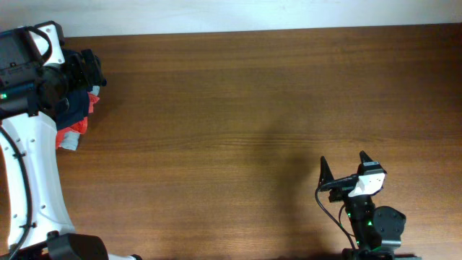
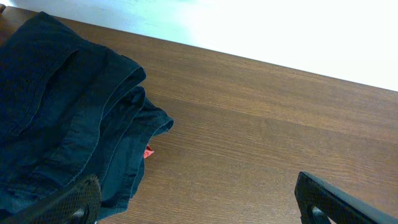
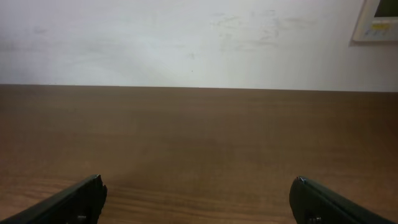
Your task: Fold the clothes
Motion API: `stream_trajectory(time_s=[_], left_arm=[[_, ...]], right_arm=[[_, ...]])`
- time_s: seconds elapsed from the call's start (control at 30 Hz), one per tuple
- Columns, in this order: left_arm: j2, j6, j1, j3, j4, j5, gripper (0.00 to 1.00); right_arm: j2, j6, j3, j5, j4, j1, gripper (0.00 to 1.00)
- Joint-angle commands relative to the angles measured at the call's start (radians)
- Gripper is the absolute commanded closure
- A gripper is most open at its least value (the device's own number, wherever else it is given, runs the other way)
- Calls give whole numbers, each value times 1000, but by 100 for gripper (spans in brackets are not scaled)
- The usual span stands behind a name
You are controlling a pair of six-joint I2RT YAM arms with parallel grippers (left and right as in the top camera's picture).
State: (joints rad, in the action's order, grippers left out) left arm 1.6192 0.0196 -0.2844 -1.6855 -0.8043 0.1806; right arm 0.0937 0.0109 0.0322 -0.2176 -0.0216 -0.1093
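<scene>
My left claw (image 2: 196, 202) gapes wide, empty, with the navy clothes (image 2: 62, 112) bunched just beneath it, leftward. Folding hasn't begun, I judge; next I must pinch an edge. My right claw (image 1: 345, 167) stands open, empty.

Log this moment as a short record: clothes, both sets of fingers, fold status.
clothes: dark navy garment, bunched in a heap at the far left of the table
other fabric: red garment and light grey garment peeking out at the heap's edge
left fingers: open, at the navy heap, nothing held; contact unclear
right fingers: open, over bare table, far from the clothes
fold status: not yet begun
</scene>
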Motion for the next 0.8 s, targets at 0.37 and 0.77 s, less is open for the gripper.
stream_trajectory(time_s=[0.37, 0.77], left_arm=[[-8, -5, 2, -3, 2, 10, 1], [-8, -5, 2, -3, 2, 10, 1]], right_arm=[[-90, 9, -27, 13, -35, 5, 2], [-90, 9, -27, 13, -35, 5, 1]])
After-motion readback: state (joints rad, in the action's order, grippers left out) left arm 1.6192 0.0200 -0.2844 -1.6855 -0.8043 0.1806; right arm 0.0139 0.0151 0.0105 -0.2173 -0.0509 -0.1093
